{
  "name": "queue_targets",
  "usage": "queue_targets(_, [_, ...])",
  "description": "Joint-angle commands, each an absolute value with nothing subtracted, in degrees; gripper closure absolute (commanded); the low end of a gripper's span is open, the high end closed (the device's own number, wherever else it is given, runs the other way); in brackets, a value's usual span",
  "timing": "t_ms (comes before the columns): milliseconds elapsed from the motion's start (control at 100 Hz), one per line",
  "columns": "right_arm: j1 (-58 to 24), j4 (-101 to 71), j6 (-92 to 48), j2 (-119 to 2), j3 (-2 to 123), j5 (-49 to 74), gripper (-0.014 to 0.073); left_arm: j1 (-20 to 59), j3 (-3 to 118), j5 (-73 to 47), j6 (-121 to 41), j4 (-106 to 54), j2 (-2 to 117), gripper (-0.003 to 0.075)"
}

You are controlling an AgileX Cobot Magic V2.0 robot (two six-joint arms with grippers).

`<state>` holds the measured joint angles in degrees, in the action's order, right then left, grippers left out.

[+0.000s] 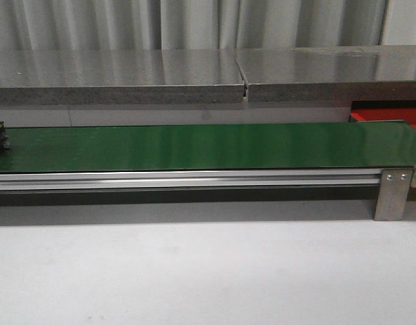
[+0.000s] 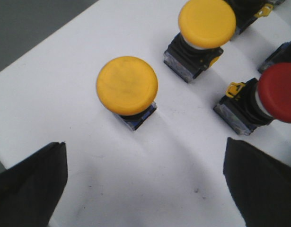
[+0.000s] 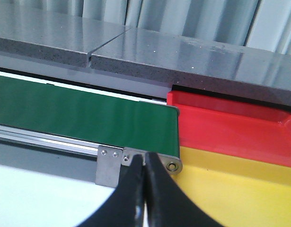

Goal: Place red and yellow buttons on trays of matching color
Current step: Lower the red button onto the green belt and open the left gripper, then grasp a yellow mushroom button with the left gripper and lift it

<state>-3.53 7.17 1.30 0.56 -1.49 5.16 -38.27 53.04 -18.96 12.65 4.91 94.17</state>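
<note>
The left gripper [image 2: 145, 184] is hovering over a white surface [image 2: 50, 94] w/ its two dark fingers [image 2: 34, 184] spread wide apart, nothing between them. In the left wrist view it's looking down on several mushroom-head push buttons: a yellow button [image 2: 127, 85] standing closest to the open fingers, a second yellow button [image 2: 207, 22] beyond it, and a red button [image 2: 277, 92] off toward one finger, standing upright on its dark base w/ a small yellow clip showing. All three are sitting apart from each other and none is touching the gripper. More dark switch bodies are poking in at the frame edge (too cropped to identify).

The right gripper [image 3: 145, 189] is sitting w/ its fingers pressed together, tips touching, holding nothing. It's pointing toward the right end of the green conveyor belt [image 1: 194, 145], just near of the belt's metal end bracket [image 3: 107, 165]. Right of the belt end, a red tray [image 3: 230, 127] is lying on the far side and a yellow tray [image 3: 221, 194] on the near side, edges touching; both look bare.

In the front view neither arm is showing clearly; a dark object w/ a bit of red is standing at the belt's far-left edge (can't tell what it is). A grey stone-like ledge [image 1: 126, 74] is running behind the belt.
</note>
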Motion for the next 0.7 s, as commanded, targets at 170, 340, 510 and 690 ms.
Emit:
queue_targets(170, [-3.66, 7.93, 1.34, 1.44, -0.94, 0.56, 0.0662, -38.40, 58.59, -15.74, 13.26, 6.42, 97.81, 0.0068])
queue_targets(340, [-3.66, 7.93, 1.34, 1.44, -0.94, 0.56, 0.0662, -38.40, 60.95, -15.21, 13.26, 7.80, 99.72, 0.0068])
queue_targets(510, [-3.66, 7.93, 1.34, 1.44, -0.94, 0.56, 0.0662, -38.40, 64.24, -16.46, 13.26, 9.04, 102.09, 0.0068])
queue_targets(690, [-3.66, 7.93, 1.34, 1.44, -0.94, 0.56, 0.0662, -38.40, 65.16, -16.29, 13.26, 10.32, 103.62, 0.0068])
